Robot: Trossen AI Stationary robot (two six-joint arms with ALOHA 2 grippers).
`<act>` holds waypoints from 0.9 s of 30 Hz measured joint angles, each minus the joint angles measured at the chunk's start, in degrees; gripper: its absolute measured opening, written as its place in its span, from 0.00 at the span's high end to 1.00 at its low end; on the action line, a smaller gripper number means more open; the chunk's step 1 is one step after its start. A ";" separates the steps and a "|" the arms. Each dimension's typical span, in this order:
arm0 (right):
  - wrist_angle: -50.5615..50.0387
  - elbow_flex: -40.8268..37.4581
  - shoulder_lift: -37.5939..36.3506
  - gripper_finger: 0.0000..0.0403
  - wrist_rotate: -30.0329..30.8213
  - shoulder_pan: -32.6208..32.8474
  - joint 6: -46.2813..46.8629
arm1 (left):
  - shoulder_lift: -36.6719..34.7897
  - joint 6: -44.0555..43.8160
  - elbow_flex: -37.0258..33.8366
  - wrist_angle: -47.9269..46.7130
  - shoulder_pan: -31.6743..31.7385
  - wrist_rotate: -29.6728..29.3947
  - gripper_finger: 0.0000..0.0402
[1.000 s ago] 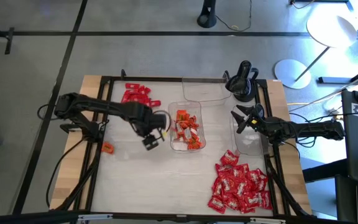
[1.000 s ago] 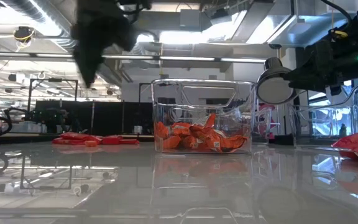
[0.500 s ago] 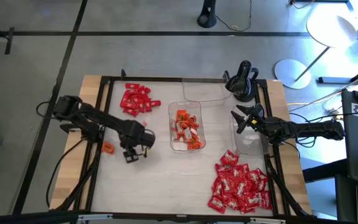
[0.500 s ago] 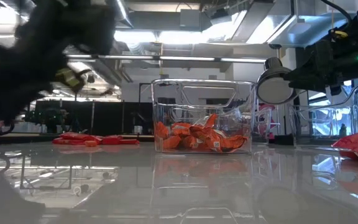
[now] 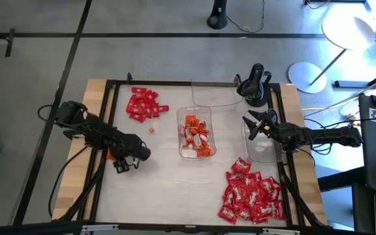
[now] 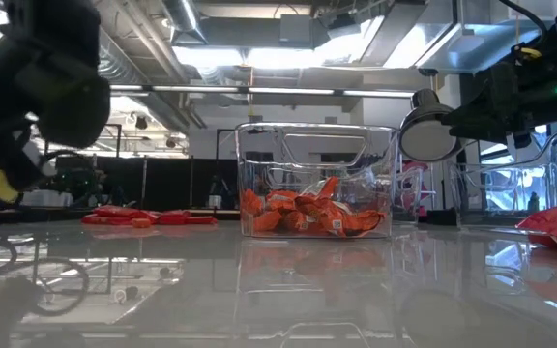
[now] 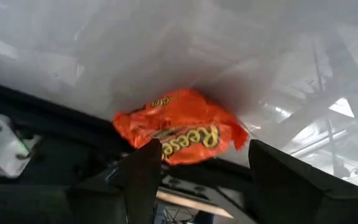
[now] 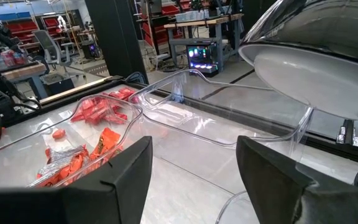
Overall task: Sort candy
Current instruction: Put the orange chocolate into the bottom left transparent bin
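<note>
Left gripper (image 5: 124, 164) sits low at the table's left side, fingers spread, with one orange candy (image 7: 178, 129) lying just ahead of the two fingers (image 7: 143, 174) in the left wrist view. Nothing is pinched between them. In the high view that orange candy (image 5: 113, 155) is mostly covered by the arm, near the black frame rail (image 5: 100, 171).

Right gripper (image 5: 251, 127) hovers at the right side over a clear tray (image 5: 261, 151), fingers spread and holding nothing. Its wrist view looks past both fingers (image 8: 272, 168) toward the trays and a black lamp (image 8: 316, 59).

Candy locations, near to far as seen in the high view:
- A large heap of red candy with white marks (image 5: 251, 197) lies at the near right corner of the table (image 5: 175, 189), touching the near end of the right tray.
- The middle tray (image 5: 182, 114) holds orange candy (image 5: 196, 135); the low view shows these pieces (image 6: 309, 215) piled on the tray floor.
- One small piece (image 5: 151, 130) lies alone on the table between the middle tray and the left gripper.
- A pile of plain red candy (image 5: 141, 104) lies at the far left, well apart from the left gripper.
- A third clear tray (image 5: 213, 95) stands at the far edge, just behind the middle tray.
</note>
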 joint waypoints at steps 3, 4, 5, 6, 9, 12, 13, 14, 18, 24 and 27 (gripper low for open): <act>0.00 0.00 0.00 0.43 -0.01 -0.01 0.02 | 0.00 -1.27 -2.06 3.56 -0.45 0.26 0.43; 0.00 0.00 0.00 0.43 -0.01 -0.01 0.00 | -0.04 -1.65 -2.64 4.09 -0.41 0.36 0.43; 0.00 0.00 0.00 0.43 -0.03 0.01 0.00 | -0.08 -1.84 -3.11 4.55 -0.38 0.55 0.43; 0.00 0.00 0.00 0.43 -0.01 0.01 0.02 | -0.10 -1.79 -3.50 4.86 -0.36 0.66 0.43; 0.00 0.00 0.00 0.43 -0.01 -0.01 0.09 | -0.16 -0.90 -4.28 5.34 -0.34 0.66 0.43; 0.00 0.00 0.00 0.43 -0.01 -0.01 0.11 | -0.12 0.63 -4.33 5.22 -0.49 0.18 0.46; 0.00 0.00 0.00 0.43 -0.02 -0.01 0.11 | -0.08 0.71 -4.30 5.15 -0.51 -0.21 0.49; -0.02 0.00 0.00 0.43 -0.01 0.00 0.11 | -0.06 0.71 -4.20 5.01 -0.54 -0.51 0.51; -0.02 0.00 0.00 0.43 -0.01 -0.01 0.13 | 0.00 0.10 -3.70 4.46 -0.56 -1.52 0.65; 0.00 0.00 0.00 0.43 -0.01 -0.01 0.15 | 0.10 -1.56 -2.13 2.97 -0.56 -1.91 0.82; -0.02 0.00 0.00 0.43 -0.01 -0.01 0.17 | 0.10 -2.03 -0.25 2.36 -0.56 -2.41 0.86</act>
